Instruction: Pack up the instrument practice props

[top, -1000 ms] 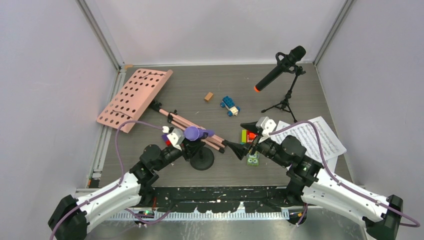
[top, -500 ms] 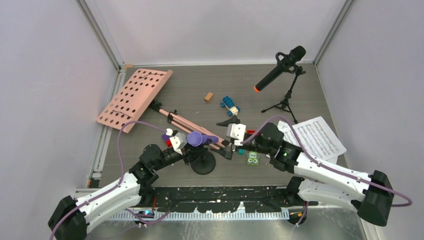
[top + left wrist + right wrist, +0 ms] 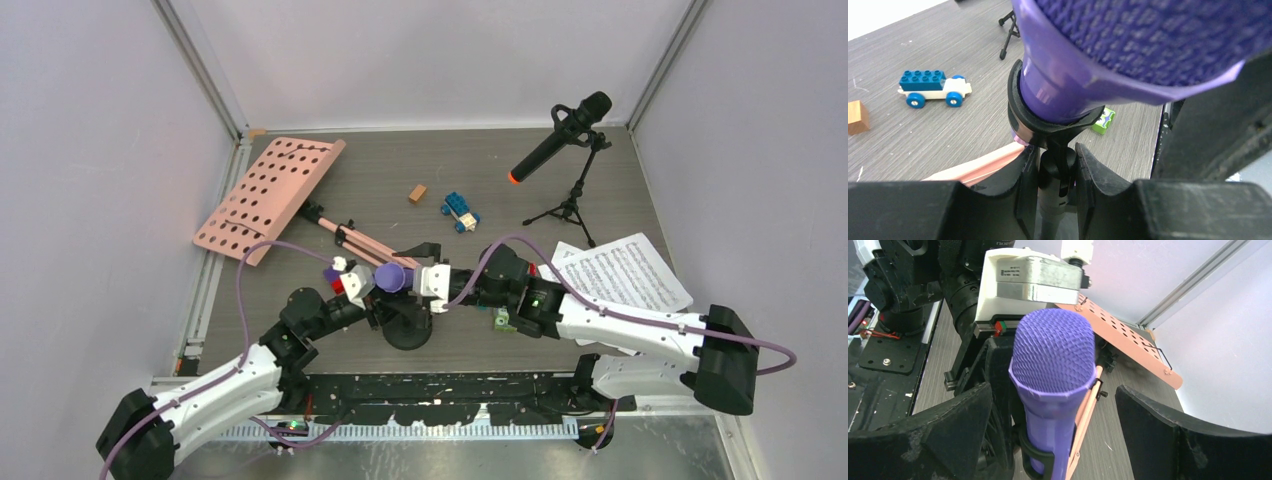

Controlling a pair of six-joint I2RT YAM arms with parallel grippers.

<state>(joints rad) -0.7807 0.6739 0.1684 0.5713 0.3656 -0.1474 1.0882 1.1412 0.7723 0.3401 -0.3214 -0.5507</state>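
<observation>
Low in the middle of the top view, the purple-headed microphone (image 3: 392, 277) sits clipped on a black mic support (image 3: 405, 325) on the desk (image 3: 520, 190). The left jaws clench the support's stem. The right jaws are released, one on each side of the purple head, without touching it.

Top external: high, behind the arm bases, looking down over the whole table (image 3: 380, 165). Left wrist: very close under the purple-headed microphone (image 3: 1128, 55), facing the blue toy car (image 3: 934, 89). Right wrist: close, facing the pink sheet-music holder (image 3: 1133, 347). All three share the microphone.
</observation>
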